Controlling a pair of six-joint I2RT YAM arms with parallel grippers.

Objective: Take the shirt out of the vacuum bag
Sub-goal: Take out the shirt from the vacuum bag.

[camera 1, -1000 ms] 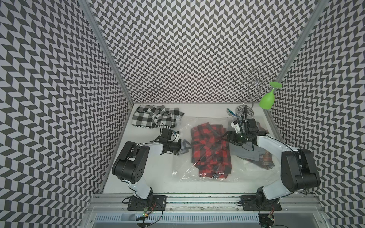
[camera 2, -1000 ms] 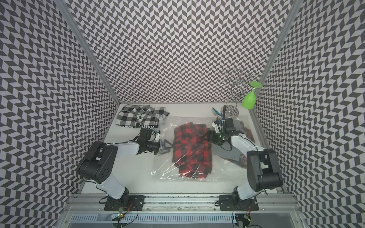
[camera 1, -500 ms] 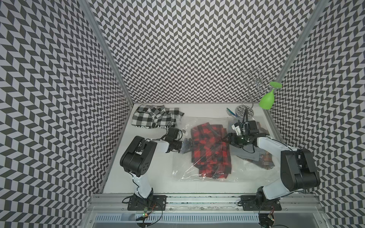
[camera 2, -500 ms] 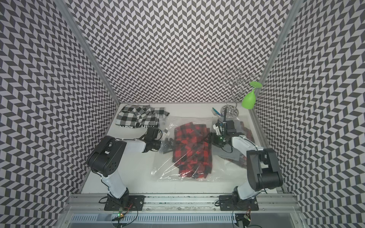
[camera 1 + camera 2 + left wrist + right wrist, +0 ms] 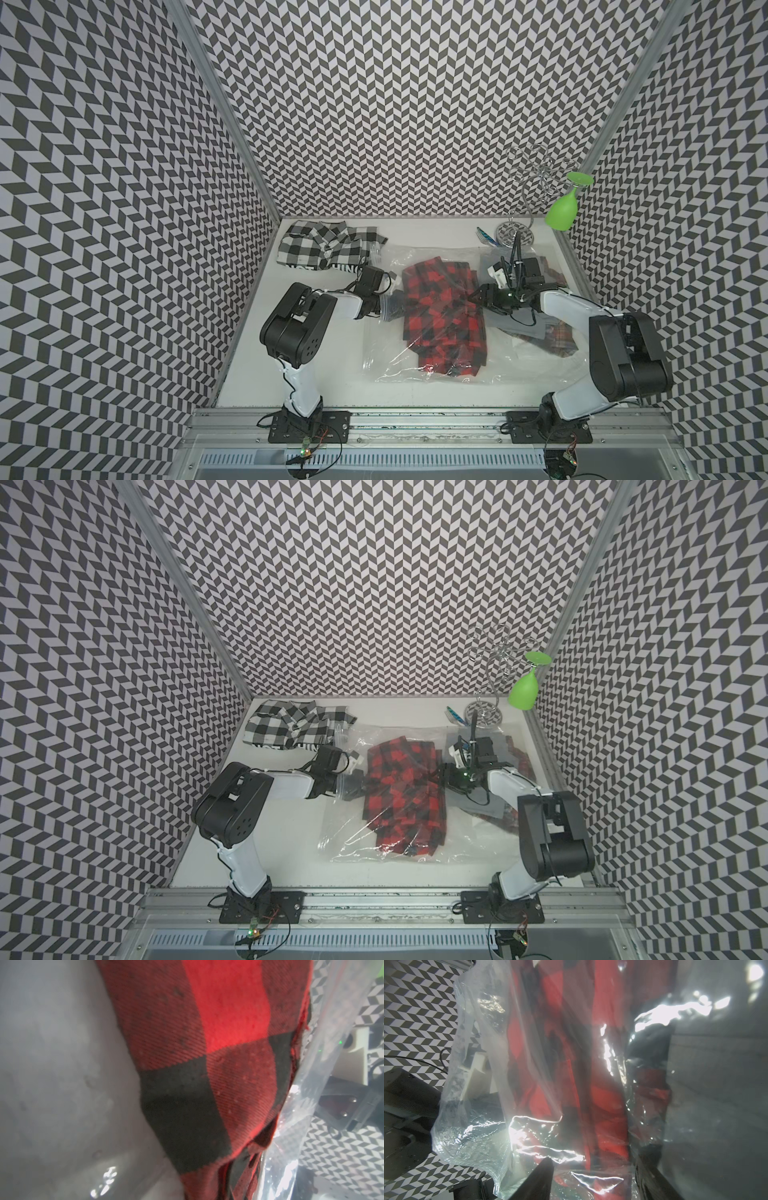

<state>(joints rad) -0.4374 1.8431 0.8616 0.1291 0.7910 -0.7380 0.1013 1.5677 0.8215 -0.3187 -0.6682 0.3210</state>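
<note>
Shirt (image 5: 442, 309) still inside vacuum bag (image 5: 395, 357), mid-bench (image 5: 332, 374). Left tool (image 5: 395, 302) closed tight inside bag mouth, apparently pinching shirt edge. Right tool (image 5: 596, 1180) spread, film between, nothing clamped. Pin bag first, then draw shirt out low, steady.

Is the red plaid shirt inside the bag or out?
Inside: clear plastic of the vacuum bag lies over the red plaid shirt.
</note>
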